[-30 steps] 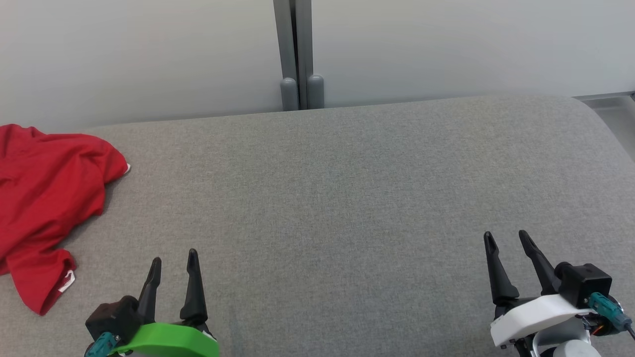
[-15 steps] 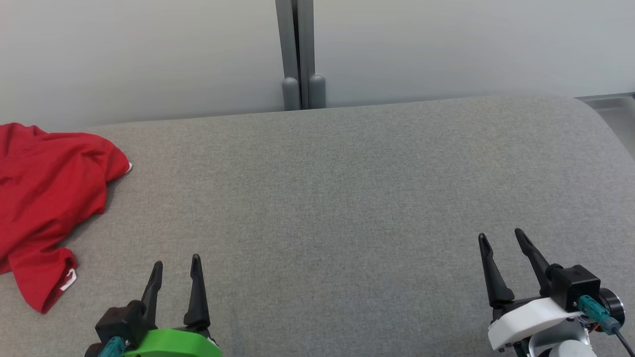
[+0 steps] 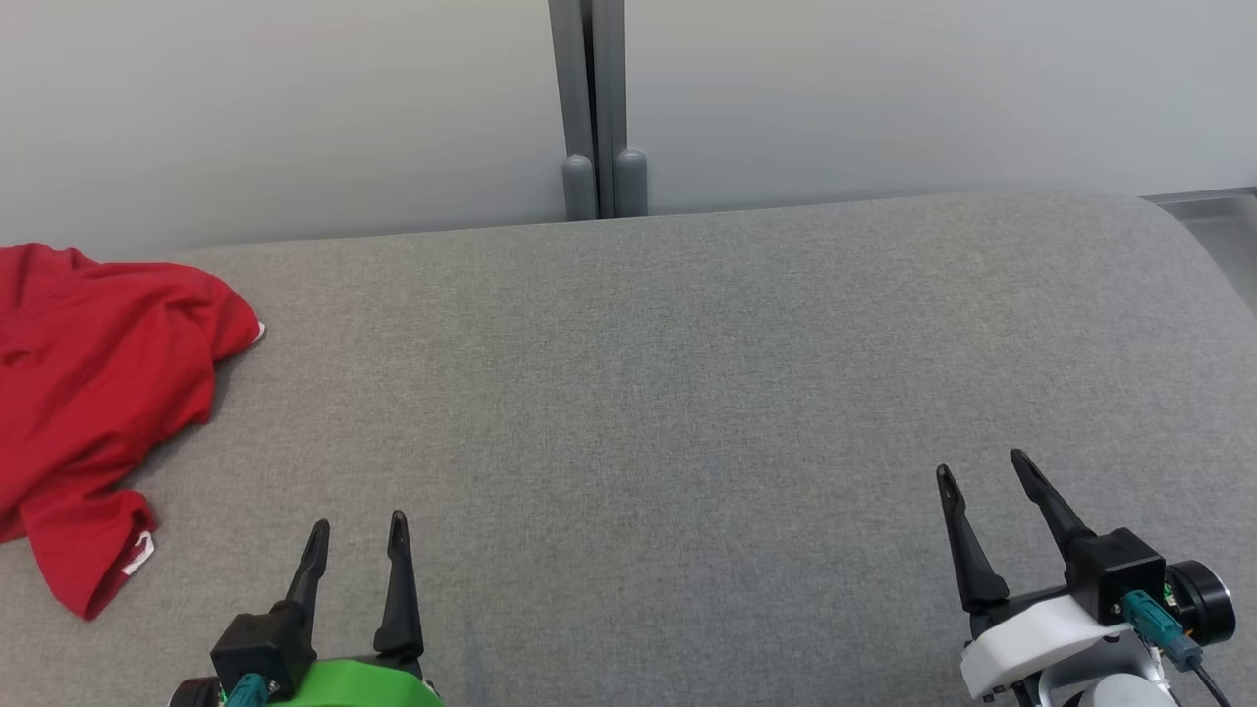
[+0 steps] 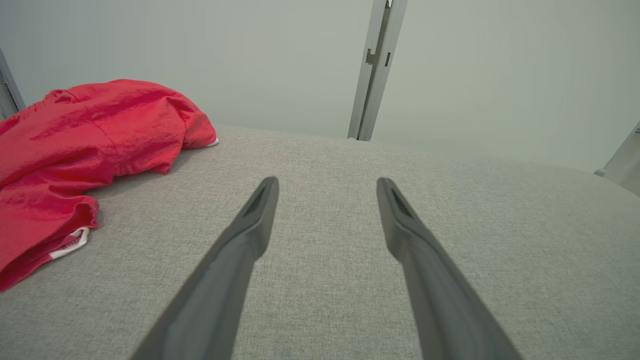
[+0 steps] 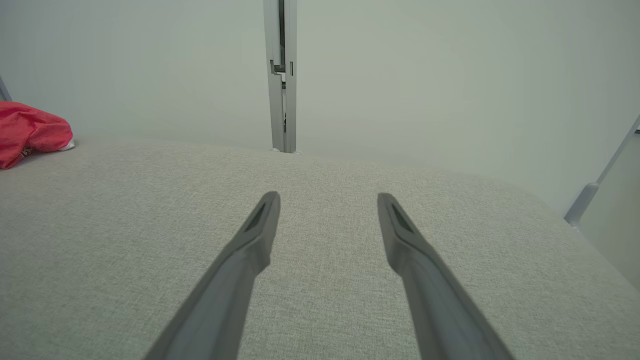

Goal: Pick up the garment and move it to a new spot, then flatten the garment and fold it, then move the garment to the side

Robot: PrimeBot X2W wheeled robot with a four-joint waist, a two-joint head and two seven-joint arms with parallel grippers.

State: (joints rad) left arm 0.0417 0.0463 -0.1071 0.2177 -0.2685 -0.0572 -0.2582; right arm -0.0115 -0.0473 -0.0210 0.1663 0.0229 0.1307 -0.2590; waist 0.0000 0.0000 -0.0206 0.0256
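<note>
The garment point(image 3: 93, 403) is a crumpled red shirt lying at the far left of the grey fabric surface point(image 3: 668, 393), partly cut off by the head view's edge. In the left wrist view the garment point(image 4: 85, 145) lies up and to the left of my fingers; the right wrist view has the garment point(image 5: 27, 132) small at the far left. My left gripper point(image 3: 358, 525) hovers open near the front edge, to the right of the garment and apart from it. Far off at the lower right, my right gripper point(image 3: 982, 466) is open too. Neither holds anything.
A pale wall runs behind the surface, with a grey vertical post point(image 3: 594, 108) at its middle. The surface's rounded far right corner point(image 3: 1169, 211) drops off toward a grey floor strip. Bare grey fabric stretches between the two grippers.
The camera has shifted slightly. The left gripper has drawn back a little toward the bottom edge. The right one has edged leftward. The garment lies unmoved.
</note>
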